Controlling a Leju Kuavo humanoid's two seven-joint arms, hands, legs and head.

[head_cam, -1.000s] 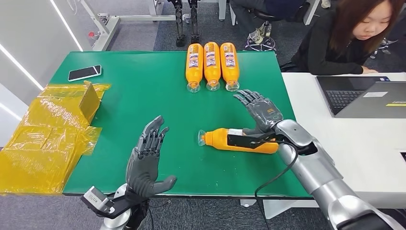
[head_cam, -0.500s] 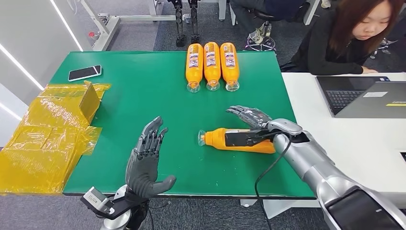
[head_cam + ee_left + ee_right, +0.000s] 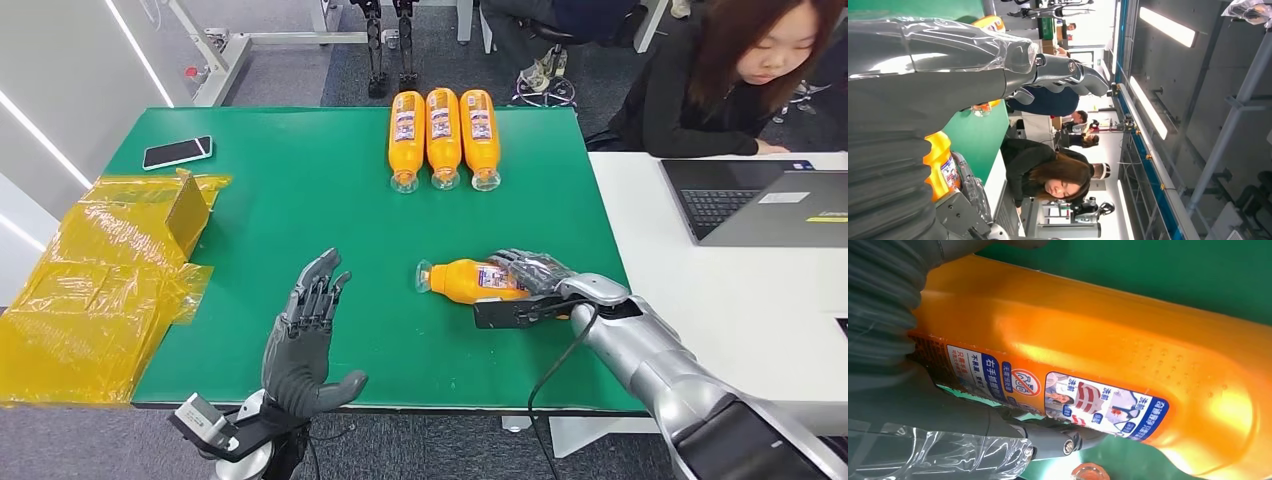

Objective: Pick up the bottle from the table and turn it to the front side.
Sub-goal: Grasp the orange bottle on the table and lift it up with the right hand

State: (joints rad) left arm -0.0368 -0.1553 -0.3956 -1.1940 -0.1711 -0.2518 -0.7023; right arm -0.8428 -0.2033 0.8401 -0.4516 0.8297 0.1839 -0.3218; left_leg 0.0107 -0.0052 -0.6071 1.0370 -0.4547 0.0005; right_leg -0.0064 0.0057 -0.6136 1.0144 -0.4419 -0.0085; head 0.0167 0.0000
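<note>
The fingers point(image 3: 525, 266) of the right hand point(image 3: 535, 275) now lie curled over the body of the orange bottle point(image 3: 462, 280), and in the right wrist view the thumb point(image 3: 1048, 437) is on the other side of it, so the hand wraps the bottle from both sides. One second ago these fingers were spread open and raised behind the bottle; half a second ago they were lowering onto it. So the change is that the hand has closed on the bottle. The bottle has also shifted a little on the green table point(image 3: 300, 200): it lies a bit farther from the robot than before, on its side, with the clear cap end toward the robot's left, and the label side is more turned up. I cannot tell from these pictures whether it is already lifted; it seems to rest on the cloth.

For the task, this means the grasp is made, and the lifting and the turning to the front side are not yet done.

The left hand point(image 3: 305, 335) stays open above the near edge of the table, holding nothing, as before. Three other orange bottles point(image 3: 443, 135) lie in a row at the far side.
</note>
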